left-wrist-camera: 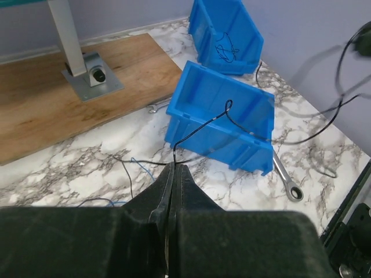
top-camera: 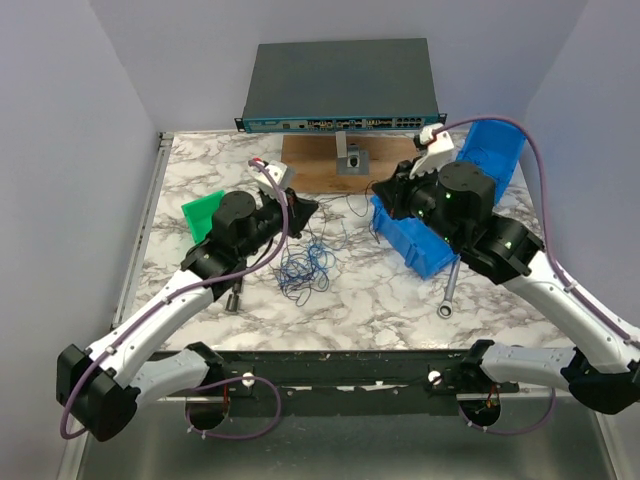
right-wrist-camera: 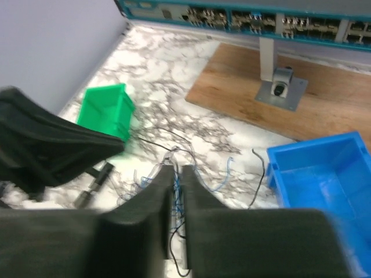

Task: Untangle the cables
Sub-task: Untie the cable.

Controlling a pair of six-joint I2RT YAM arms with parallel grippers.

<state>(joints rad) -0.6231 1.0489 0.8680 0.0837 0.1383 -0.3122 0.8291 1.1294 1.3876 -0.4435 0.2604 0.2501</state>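
From above, the cables lie mid-desk as a loose knot of hair-fine dark blue and black loops, mostly bunched, so I judge the untangling barely begun. At the left wrist, the left end effector is pinched shut on one black strand that arcs toward the blue bin. At the right wrist, the right end effector is closed to a slit on fine strands, with the tangle just beyond.

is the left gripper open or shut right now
Shut. In the left wrist view the left gripper has its fingers pressed together, pinching a thin black cable that rises from between them.
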